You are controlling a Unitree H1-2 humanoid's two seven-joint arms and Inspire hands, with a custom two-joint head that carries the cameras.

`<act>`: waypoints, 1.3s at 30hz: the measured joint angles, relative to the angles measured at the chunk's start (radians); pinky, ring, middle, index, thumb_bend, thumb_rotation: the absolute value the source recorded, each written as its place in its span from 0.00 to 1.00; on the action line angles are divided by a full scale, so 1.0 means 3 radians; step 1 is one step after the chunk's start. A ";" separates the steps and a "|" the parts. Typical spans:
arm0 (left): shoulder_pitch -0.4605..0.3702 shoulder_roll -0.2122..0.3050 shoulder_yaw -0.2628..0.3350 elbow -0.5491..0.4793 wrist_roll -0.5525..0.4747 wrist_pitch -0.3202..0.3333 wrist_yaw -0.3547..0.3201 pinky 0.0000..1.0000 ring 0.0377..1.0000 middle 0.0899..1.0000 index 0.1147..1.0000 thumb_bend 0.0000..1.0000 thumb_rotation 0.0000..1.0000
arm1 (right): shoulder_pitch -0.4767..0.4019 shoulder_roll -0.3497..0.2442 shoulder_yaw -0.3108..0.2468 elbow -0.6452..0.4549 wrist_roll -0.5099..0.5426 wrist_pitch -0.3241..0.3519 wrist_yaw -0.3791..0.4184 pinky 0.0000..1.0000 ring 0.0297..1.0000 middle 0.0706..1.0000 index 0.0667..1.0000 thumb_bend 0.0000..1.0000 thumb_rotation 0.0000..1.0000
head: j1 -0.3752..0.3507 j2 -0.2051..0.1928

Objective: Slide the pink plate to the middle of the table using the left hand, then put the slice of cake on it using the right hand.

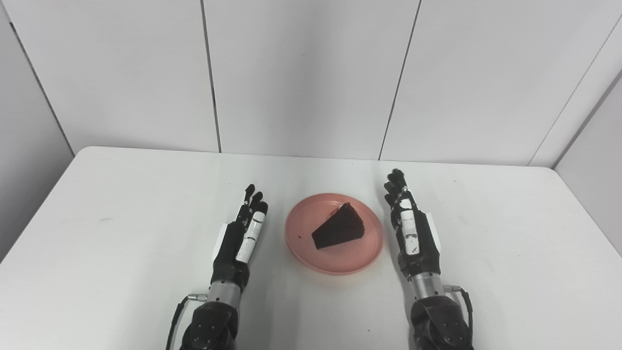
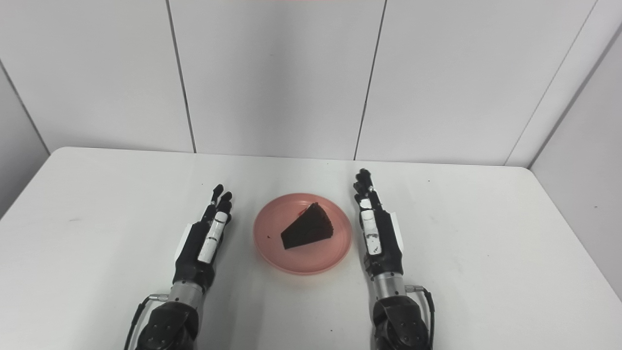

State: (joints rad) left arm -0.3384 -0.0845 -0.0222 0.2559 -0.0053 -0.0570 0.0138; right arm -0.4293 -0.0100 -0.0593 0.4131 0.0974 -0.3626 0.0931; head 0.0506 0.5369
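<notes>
A pink plate (image 1: 357, 255) lies near the middle of the white table (image 1: 121, 194). On it rests a dark brown wedge of cake (image 1: 338, 227), its pointed end toward the front left. My left hand (image 1: 241, 236) stands on edge a little to the left of the plate, fingers straight and apart, holding nothing. My right hand (image 1: 410, 228) stands likewise just to the right of the plate, close to its rim, open and empty. Neither hand touches the plate or the cake.
White wall panels (image 1: 301, 73) rise behind the table's far edge. A small crumb (image 1: 298, 236) lies on the plate's left side. Cables run from both wrists at the bottom of the view.
</notes>
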 measured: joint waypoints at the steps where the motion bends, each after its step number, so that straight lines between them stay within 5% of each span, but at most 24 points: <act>1: 0.0000 0.0000 0.0000 0.0000 0.0000 0.0000 0.0000 1.00 1.00 0.98 1.00 0.61 0.85 | -0.0004 0.0000 -0.0001 0.0009 -0.0004 -0.0020 -0.0017 1.00 1.00 1.00 1.00 0.82 0.97 | 0.0000 0.0000; 19: -0.0004 0.0000 -0.0001 0.0009 0.0001 -0.0013 0.0002 0.99 0.99 0.97 1.00 0.58 0.85 | -0.0038 -0.0015 0.0033 0.0084 -0.0246 -0.0068 -0.0271 1.00 0.99 0.98 1.00 0.83 1.00 | -0.0005 -0.0005; 32: -0.0023 -0.0027 0.0027 0.0090 0.0085 -0.0279 0.0187 1.00 1.00 0.99 1.00 0.59 0.90 | -0.0020 -0.0043 0.0052 -0.0019 -0.0182 0.0489 -0.0260 1.00 0.99 0.97 0.98 0.76 1.00 | 0.0000 0.0005; 39: -0.0069 -0.0026 0.0109 0.0130 0.0074 -0.0297 0.0255 1.00 1.00 0.97 0.99 0.61 0.87 | -0.0008 -0.0052 0.0079 -0.0051 -0.0183 0.0586 -0.0254 0.99 0.98 0.97 0.96 0.79 1.00 | 0.0000 -0.0005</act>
State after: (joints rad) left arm -0.3591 -0.0923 0.0104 0.2948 0.0169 -0.1462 0.0905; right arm -0.4317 -0.0255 -0.0355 0.3978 0.0426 -0.1868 0.0170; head 0.0506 0.5354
